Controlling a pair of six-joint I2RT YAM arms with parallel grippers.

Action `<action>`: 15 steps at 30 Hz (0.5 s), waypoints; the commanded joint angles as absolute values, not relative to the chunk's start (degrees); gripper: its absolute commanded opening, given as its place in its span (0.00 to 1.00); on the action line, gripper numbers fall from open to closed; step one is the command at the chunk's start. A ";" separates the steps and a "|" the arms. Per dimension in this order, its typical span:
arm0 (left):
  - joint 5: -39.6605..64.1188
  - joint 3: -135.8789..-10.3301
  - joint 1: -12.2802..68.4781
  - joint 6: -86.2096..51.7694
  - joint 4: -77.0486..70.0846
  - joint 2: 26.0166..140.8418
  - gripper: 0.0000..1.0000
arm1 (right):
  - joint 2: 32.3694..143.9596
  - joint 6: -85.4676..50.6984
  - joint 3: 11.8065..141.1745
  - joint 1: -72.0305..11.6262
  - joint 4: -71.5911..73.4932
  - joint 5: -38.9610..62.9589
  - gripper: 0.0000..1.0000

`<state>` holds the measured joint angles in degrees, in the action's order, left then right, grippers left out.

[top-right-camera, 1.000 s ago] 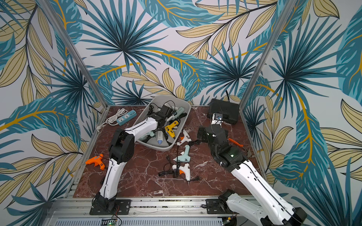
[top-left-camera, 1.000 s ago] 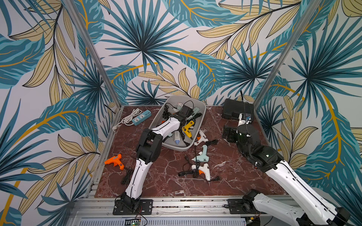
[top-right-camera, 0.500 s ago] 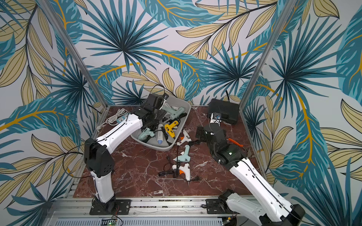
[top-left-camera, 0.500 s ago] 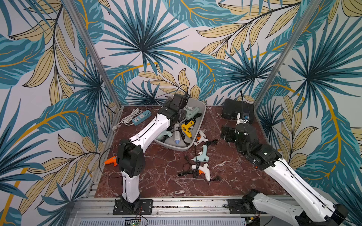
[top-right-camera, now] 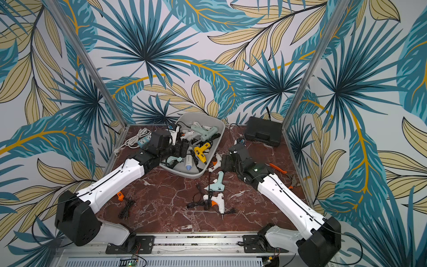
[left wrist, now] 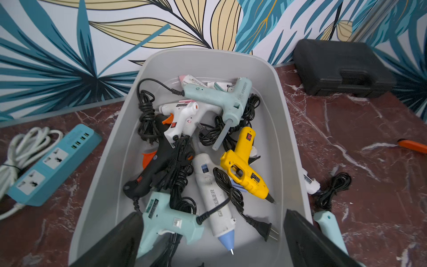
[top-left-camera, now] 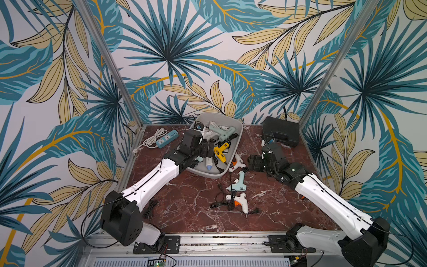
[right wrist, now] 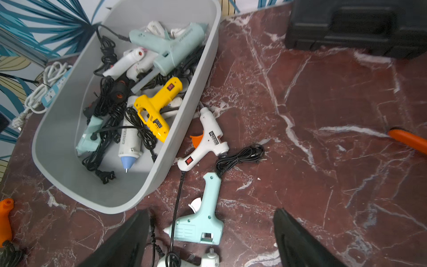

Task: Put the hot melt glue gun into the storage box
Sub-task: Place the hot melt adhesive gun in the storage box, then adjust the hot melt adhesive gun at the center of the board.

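Several hot melt glue guns (left wrist: 242, 171) are stowed in light-grey plastic storage box (left wrist: 284, 97); approx. 4 left on red-marble desk (top-left-camera: 184, 203); left claw (left wrist: 211, 212) & right claw (right wrist: 211, 210) are held open, empty.

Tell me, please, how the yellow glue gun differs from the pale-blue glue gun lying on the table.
The yellow glue gun lies inside the storage box, among black cords; the pale-blue glue gun lies outside it on the table. The yellow one shows a red switch, the pale-blue one a white trigger. Both are pistol-shaped, lying on their sides, ungripped.
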<state>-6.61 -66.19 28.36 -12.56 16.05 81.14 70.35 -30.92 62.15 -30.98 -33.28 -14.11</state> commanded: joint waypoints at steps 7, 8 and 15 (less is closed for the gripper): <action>-6.83 -54.54 28.29 -24.64 7.24 71.38 1.00 | 83.70 -28.07 66.09 -27.26 -34.65 -4.76 0.79; -6.90 -53.94 28.23 -24.95 7.12 71.00 1.00 | 85.53 -26.22 67.18 -26.33 -34.85 -3.57 0.76; -7.80 -52.86 28.21 -25.31 7.93 70.35 1.00 | 95.96 -18.19 73.82 -20.83 -34.26 -0.81 0.71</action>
<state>-6.85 -53.69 28.40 -24.23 9.61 71.55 93.56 -22.92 71.77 -21.91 -34.24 -2.70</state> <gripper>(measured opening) 0.999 0.716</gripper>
